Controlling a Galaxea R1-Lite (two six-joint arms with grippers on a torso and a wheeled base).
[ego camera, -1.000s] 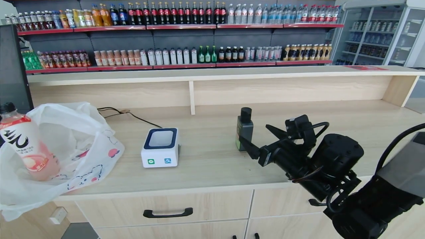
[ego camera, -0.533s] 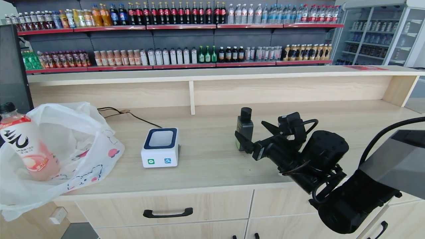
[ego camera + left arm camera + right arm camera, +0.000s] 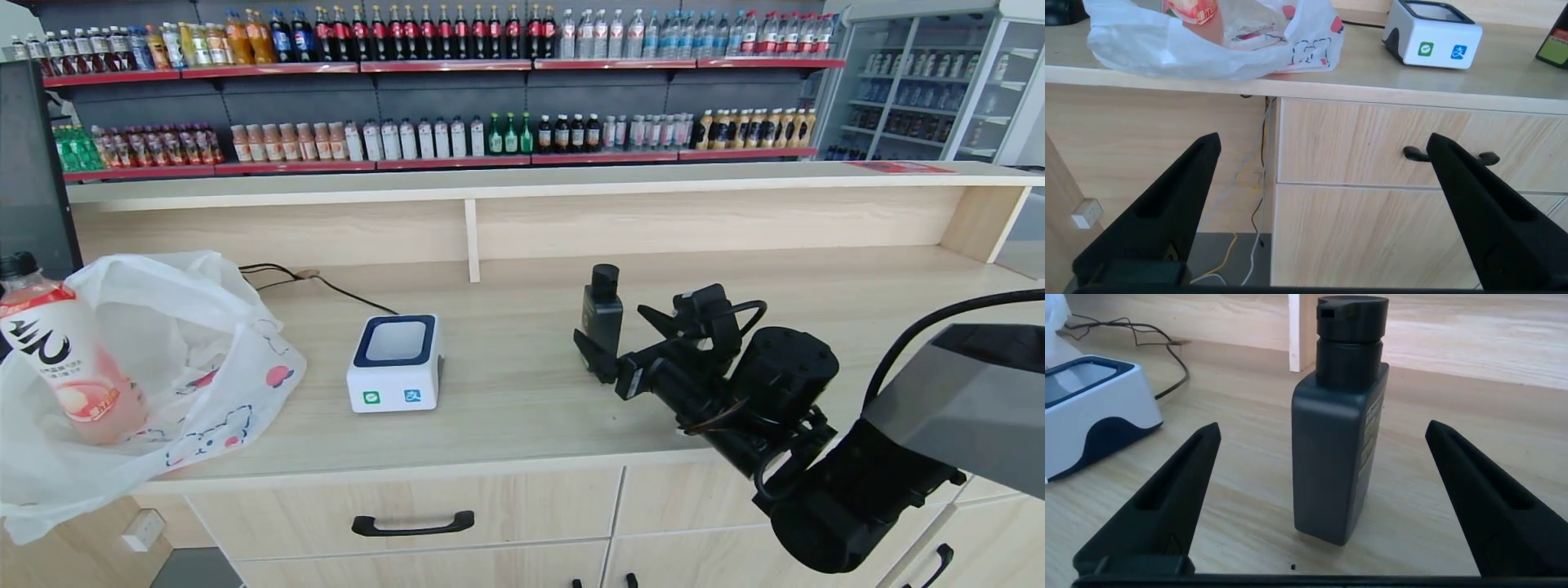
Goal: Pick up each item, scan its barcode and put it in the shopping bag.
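Wood-grain shop counter (image 3: 506,408). Right gripper (image 3: 1323,431): jaws are standing wide apart, facing your dark flip-cap bottle (image 3: 602,314), which is standing upright just right of centre in the head view. It is probably rigid, smooth, light and tippable, so you are best gripping the flat body below the cap. Left gripper (image 3: 1323,143): spread, holding nothing.

The shopping bag (image 3: 204,359) lies at the left end of the table (image 3: 506,408), sagging over the front edge, with a drink bottle (image 3: 61,359) in it. Right of the bag sits the scanner (image 3: 394,362) — its cable (image 3: 277,273) runs off behind. Farther right a second bottle (image 3: 602,314) stands upright, just ahead of the right tool (image 3: 616,331) and in line with its spread fingers. The left tool (image 3: 1323,220) is held level at about table-top height, in front of the counter.
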